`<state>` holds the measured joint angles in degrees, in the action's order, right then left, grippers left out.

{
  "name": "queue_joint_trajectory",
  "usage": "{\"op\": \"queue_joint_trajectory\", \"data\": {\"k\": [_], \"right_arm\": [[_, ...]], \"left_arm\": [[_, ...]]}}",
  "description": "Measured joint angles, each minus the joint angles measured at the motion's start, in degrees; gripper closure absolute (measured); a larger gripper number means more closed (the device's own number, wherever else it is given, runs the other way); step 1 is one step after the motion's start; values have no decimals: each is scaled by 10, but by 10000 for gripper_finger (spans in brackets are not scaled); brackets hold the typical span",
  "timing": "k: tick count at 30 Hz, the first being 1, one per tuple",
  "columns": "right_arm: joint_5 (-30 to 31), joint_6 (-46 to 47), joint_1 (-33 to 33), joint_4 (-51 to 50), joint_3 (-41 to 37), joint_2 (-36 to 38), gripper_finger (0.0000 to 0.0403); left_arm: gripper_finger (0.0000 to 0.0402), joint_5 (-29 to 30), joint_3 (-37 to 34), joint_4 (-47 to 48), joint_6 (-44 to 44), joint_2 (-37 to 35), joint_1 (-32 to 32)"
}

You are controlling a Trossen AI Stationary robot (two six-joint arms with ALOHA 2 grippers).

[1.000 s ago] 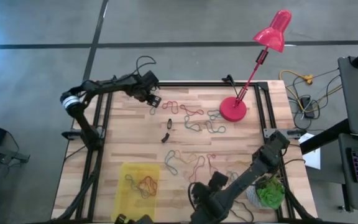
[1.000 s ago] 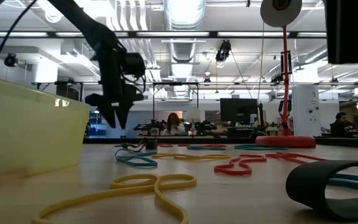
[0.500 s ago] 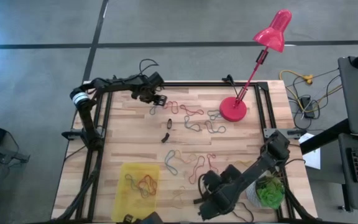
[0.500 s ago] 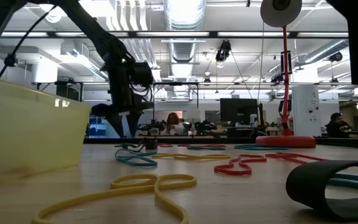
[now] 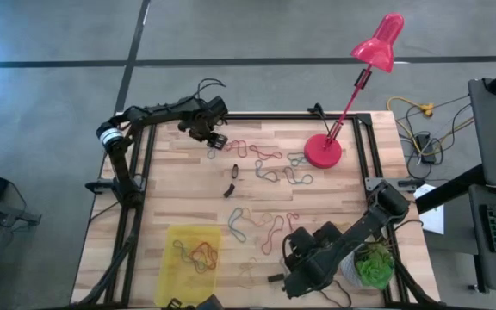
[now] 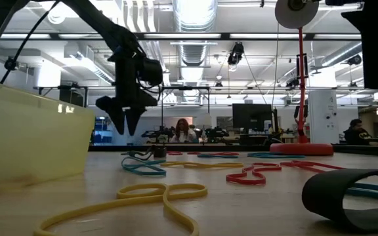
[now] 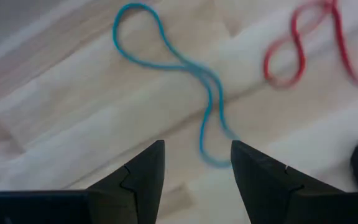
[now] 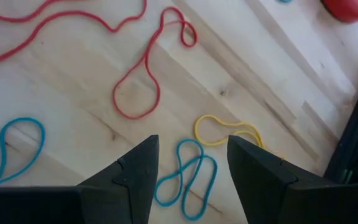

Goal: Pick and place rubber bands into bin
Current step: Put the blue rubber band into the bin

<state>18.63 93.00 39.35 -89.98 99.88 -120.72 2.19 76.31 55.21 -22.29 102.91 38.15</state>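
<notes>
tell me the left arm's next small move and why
Probably lower the left gripper straight down onto the blue rubber band and close. Its fingers stand open with nothing between them, and in its wrist view one end of that twisted band lies on the bare wooden table right between the fingertips. The low view shows the gripper hanging above the tabletop.

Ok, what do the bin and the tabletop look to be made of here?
The bin looks like thin translucent yellow plastic: the bands inside it show through from above, and light passes through its wall in the low view. The tabletop seems to be pale wood with a smooth matte finish, going by its plank seams and grain.
</notes>
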Motion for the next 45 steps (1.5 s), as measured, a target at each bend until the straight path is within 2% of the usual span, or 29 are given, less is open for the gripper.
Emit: {"op": "queue_joint_trajectory", "data": {"k": [3,7,12,14,16,20,22,28,32,36,40,45], "right_arm": [[14,-6,0,0,0,0,225],[19,-28,0,-1,-2,0,225],[15,-56,0,0,-4,0,225],[9,-74,0,-1,-6,0,225],[6,-85,0,0,-7,0,225],[4,-87,0,0,-9,0,225],[1,-83,1,0,-11,0,225],[-31,-72,8,0,-28,2,225],[-45,-48,18,0,-39,3,225],[-60,-45,21,0,-44,5,225],[-65,-45,21,0,-44,7,225],[-66,-45,20,0,-52,14,225]], "left_arm": [[234,-44,16,67,112,0,-3],[233,-38,21,146,337,-2,-14],[234,41,21,105,449,-17,-2],[234,7,20,92,481,-16,-1],[233,-47,19,96,443,-15,-4],[234,-50,10,93,211,-6,-17],[234,-49,-5,97,146,-5,-30],[234,-57,-63,100,244,-23,-100],[234,-63,-97,67,220,-18,-110],[234,-116,-115,59,215,-20,-113],[234,-69,-129,39,194,-38,-120],[234,-66,-131,-3,159,-37,-113]]}}
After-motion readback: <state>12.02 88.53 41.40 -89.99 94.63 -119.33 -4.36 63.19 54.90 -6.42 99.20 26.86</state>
